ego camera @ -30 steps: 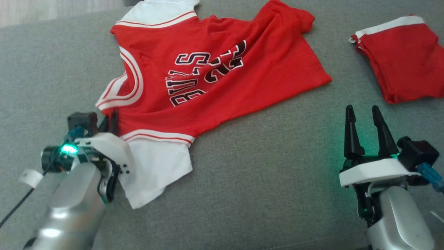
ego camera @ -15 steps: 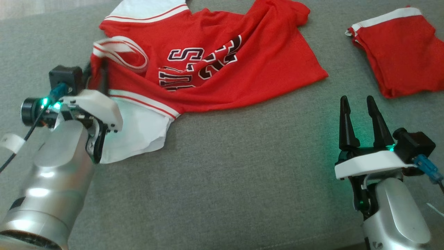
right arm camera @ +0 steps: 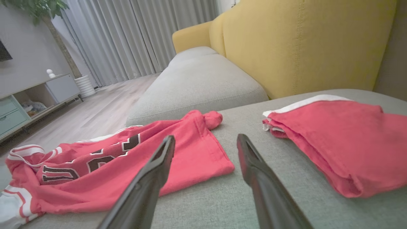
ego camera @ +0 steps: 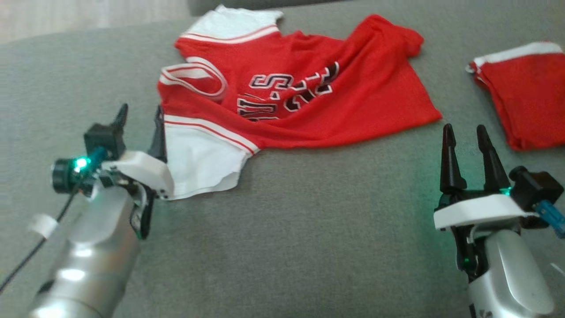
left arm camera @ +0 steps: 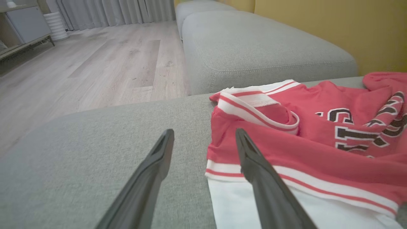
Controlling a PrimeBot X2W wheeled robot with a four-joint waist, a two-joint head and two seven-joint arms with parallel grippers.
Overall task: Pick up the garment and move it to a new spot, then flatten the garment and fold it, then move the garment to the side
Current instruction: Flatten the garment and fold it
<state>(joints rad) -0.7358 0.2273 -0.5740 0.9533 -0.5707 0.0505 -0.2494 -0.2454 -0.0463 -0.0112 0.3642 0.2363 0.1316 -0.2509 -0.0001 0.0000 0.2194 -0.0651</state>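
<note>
A low cabinet stands by the far wall in the right wrist view. Its open shelf holds something too small to make out.

The red jersey lies rumpled on the grey sofa cushion, collar toward the robot's left and hem toward its right. Its lettering is creased by folds. One white sleeve lies flat at the near left. The other white sleeve reaches the cushion's far edge.

The left gripper is spread wide with nothing between its fingers. It sits at the jersey's left edge, beside the near white sleeve. In the left wrist view one finger lies over bare cushion and the other crosses the sleeve's striped trim. Whether it touches the cloth I cannot tell.

The right gripper is also spread and empty. It hovers over bare cushion just below the jersey's hem corner.

Folded red shorts lie at the far right, apart from the jersey, with a bare strip of cushion between them.

A broad stretch of bare cushion lies between the two grippers and along the near side. The cushion's rounded left edge drops to a wooden floor. Past the far edge sits a second grey cushion, with a yellow backrest behind.
</note>
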